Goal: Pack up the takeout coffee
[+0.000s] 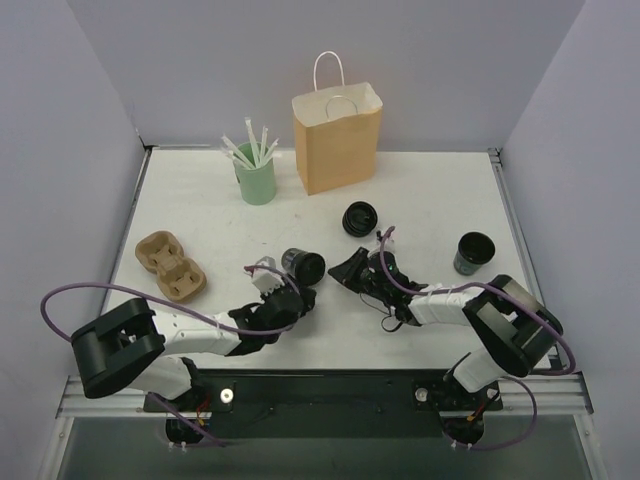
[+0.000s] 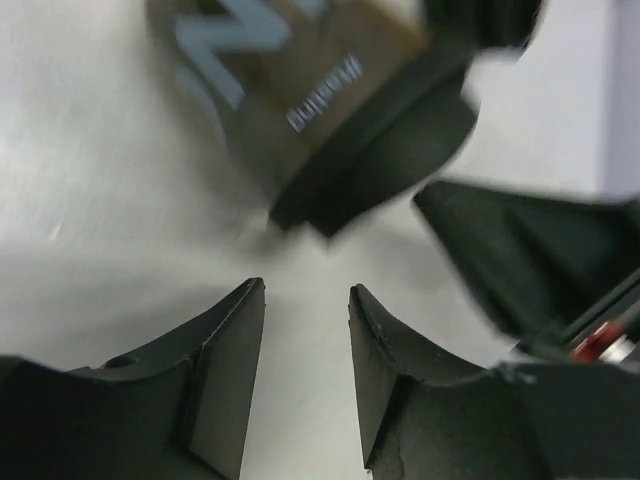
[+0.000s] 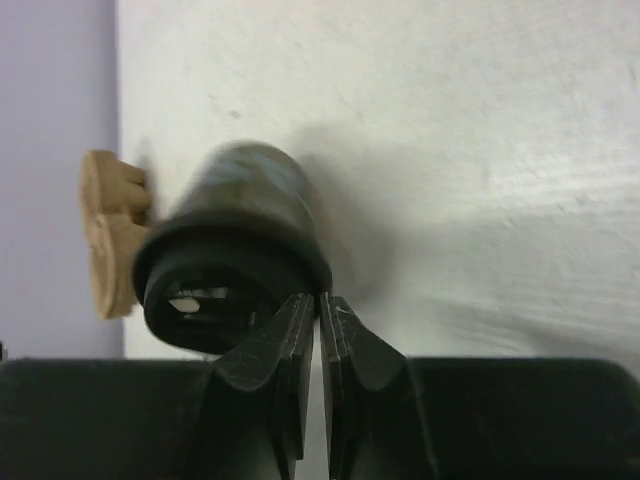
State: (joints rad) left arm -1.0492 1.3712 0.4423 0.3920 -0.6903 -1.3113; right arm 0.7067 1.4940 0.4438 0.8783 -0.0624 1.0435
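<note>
Left fingers (image 1: 300,297) parted halfway, empty | right fingers (image 3: 308,325) pressed together, empty | takeout coffee (image 1: 303,265) on its side, just ahead

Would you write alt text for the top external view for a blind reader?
A black cup lies on its side on the white table, with the left hand and right hand close by. Farther back: a paper bag, a cup of straws, a black lid.

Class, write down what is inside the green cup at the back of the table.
White straws stand in the green cup, fanning out above its rim. Their lower ends and the cup's bottom are hidden by its wall.
</note>
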